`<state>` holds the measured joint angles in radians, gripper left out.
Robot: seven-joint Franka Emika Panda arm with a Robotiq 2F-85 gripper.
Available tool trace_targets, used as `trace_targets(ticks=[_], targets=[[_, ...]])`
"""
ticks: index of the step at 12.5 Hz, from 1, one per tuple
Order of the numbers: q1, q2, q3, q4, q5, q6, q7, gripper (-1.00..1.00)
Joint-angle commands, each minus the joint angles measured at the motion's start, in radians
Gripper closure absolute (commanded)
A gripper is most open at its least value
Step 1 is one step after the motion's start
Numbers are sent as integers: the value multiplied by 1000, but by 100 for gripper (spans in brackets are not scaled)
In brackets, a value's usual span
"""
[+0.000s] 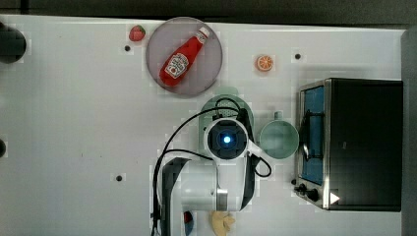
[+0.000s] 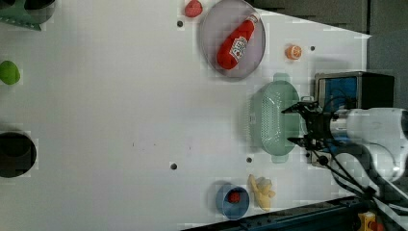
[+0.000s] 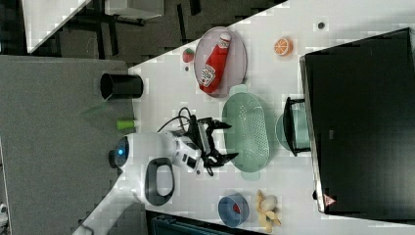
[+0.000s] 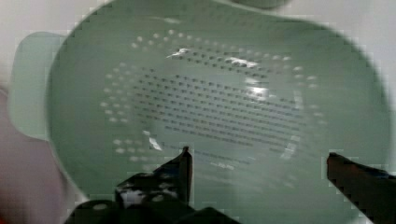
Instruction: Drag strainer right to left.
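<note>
The strainer (image 2: 272,120) is a pale mint-green oval colander with a perforated bottom and small end tabs. It sits on the white table between the plate and the toaster oven, also seen as the strainer (image 3: 247,132) in the right view. In the top view the arm's wrist covers most of the strainer (image 1: 227,95). My gripper (image 2: 286,125) hangs over it, open, fingers spread. In the wrist view the gripper (image 4: 258,156) is above the strainer's (image 4: 219,102) perforated bottom with nothing between the fingers.
A round mint-green mug (image 1: 278,139) stands beside the strainer, against the toaster oven (image 1: 364,142). A ketchup bottle (image 1: 182,59) lies on a grey plate (image 1: 162,39). An orange slice (image 1: 264,63), a strawberry (image 1: 137,33), a blue bowl (image 2: 232,201) and bananas (image 2: 261,192) lie around.
</note>
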<state>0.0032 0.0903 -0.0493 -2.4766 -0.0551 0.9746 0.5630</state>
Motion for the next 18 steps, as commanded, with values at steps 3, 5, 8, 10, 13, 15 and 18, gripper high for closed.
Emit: trace_targets(ticks=[3, 5, 8, 10, 13, 15, 18], targets=[[-3, 179, 18, -18, 7, 227, 111, -100], [9, 225, 19, -17, 8, 282, 167, -100], [27, 256, 21, -16, 8, 289, 193, -100], [33, 258, 34, -14, 9, 294, 201, -100], [53, 260, 53, -14, 9, 300, 225, -100], [72, 260, 59, -13, 11, 301, 256, -100], [109, 260, 77, -9, 11, 300, 335, -100]])
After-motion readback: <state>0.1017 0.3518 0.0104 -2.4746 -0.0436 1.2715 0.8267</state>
